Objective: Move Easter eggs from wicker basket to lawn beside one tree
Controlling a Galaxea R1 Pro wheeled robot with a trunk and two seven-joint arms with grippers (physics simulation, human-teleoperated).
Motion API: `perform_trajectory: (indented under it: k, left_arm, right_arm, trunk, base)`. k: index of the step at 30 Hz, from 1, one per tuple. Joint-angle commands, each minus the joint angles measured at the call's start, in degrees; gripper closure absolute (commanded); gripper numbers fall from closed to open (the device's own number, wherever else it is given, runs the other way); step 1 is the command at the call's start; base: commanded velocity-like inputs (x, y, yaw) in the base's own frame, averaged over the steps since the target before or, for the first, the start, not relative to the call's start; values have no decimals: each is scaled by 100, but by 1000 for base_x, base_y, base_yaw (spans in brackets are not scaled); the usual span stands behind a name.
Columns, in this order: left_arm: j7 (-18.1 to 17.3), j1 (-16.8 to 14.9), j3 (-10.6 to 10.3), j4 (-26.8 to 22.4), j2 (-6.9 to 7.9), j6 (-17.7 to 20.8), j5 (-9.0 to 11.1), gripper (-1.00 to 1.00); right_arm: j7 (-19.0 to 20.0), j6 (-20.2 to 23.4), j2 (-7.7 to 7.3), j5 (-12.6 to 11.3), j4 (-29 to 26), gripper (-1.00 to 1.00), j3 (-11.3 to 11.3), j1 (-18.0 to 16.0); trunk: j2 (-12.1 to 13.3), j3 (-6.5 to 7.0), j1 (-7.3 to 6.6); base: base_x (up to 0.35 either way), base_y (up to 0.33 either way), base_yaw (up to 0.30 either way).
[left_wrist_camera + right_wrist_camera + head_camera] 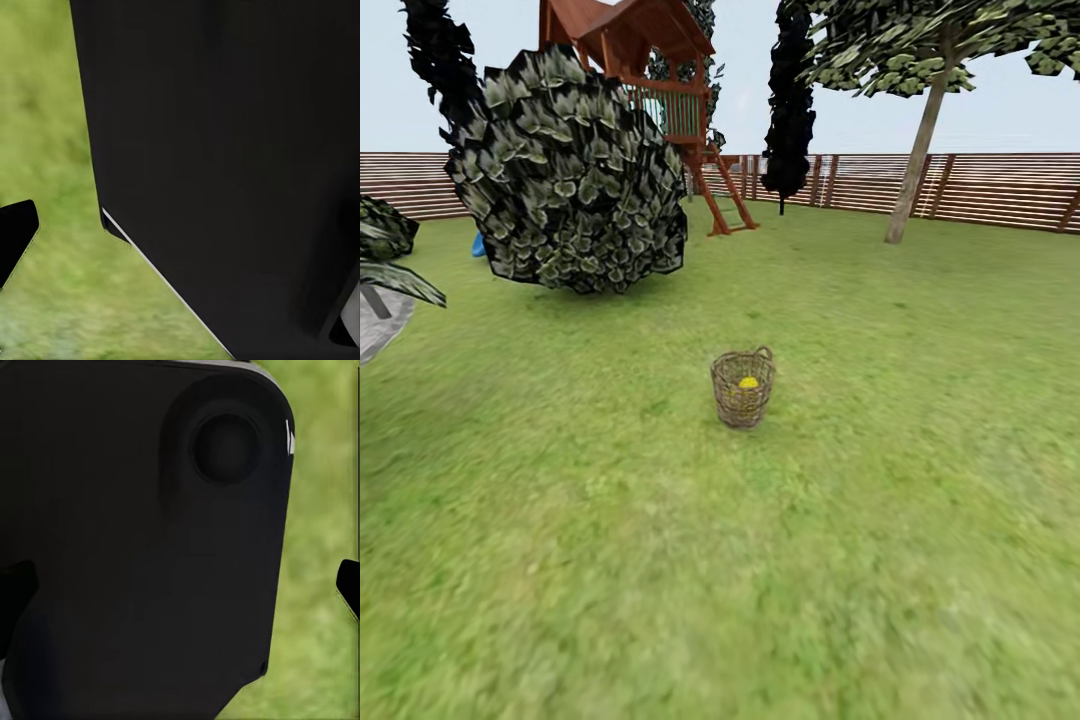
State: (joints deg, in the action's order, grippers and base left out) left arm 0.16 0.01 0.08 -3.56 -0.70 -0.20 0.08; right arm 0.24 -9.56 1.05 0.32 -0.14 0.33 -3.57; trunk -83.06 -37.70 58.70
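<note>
— Easter eggs: where?
— One yellow egg (748,382) shows inside the wicker basket (742,388), which stands upright on the lawn (880,480), out in the open middle. I cannot tell how many more lie under it.
— The tree?
— Pale-trunked tree (916,160) far off by the wooden fence (1000,185), well apart from the basket.
— Grippers?
— Black robot body blocks both wrist views; cannot tell either gripper's opening.

Around wicker basket (742,390): open lawn (760,560) on every side.
Behind-left of basket: big round dark bush (570,175), well apart.
</note>
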Motion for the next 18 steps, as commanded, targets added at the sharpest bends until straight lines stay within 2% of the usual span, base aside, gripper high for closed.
perform_trajectory:
  k: [1, 18]
  left_arm:
    - [2, 0, 1, -5, -1, -4, 1, -100]
    - [2, 0, 1, -5, -1, -5, 1, -100]
  right_arm:
    - [2, -19, 0, 6, 5, -100, 2, -3]
    - [5, -19, 0, 12, 5, -100, 2, -3]
  trunk:
    - [-2, -4, 3]
    - [-2, -4, 3]
  base:
    - [340, 0, 0]
    - [340, 0, 0]
